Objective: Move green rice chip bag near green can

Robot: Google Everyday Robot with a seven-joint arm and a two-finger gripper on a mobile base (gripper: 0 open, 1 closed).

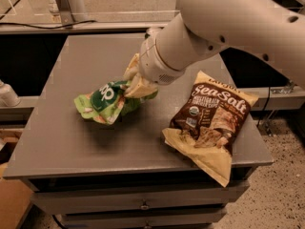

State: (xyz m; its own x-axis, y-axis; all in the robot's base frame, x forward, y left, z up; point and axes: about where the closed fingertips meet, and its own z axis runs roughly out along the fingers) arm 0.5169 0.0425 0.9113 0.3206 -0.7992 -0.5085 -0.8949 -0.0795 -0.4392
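Green bag (106,101), all crumpled, left of centre on the table (62,142). Dark round logo with white lettering facing up. Looks held a touch off the top at the right end, judging by the dark shadow straight below. Can't tell whether the left end touches the surface.

Gripper (135,82) parked right at the right end of that bag, just beyond the logo. Fingers (142,88) pale yellowish and clenched onto the crinkly edge, so grasping the green bag for sure, with a bit of green poking out past them on the right.

Arm (228,27): chunky, white, coming in from the far right and slanting down to the left over the far half of the table, wrist ending at the gripper.

Brown bag (209,123) with "Sea Salt" on it, lying flat on the right side, top tilted toward the far right. Tan bottom corner hanging over the near edge. Apart from the green bag, bare grey top between the two.

Below the near edge, drawer (143,205) fronts with small knobs. Cardboard box (10,206) down at the near left, speckled floor (281,190) on the right.
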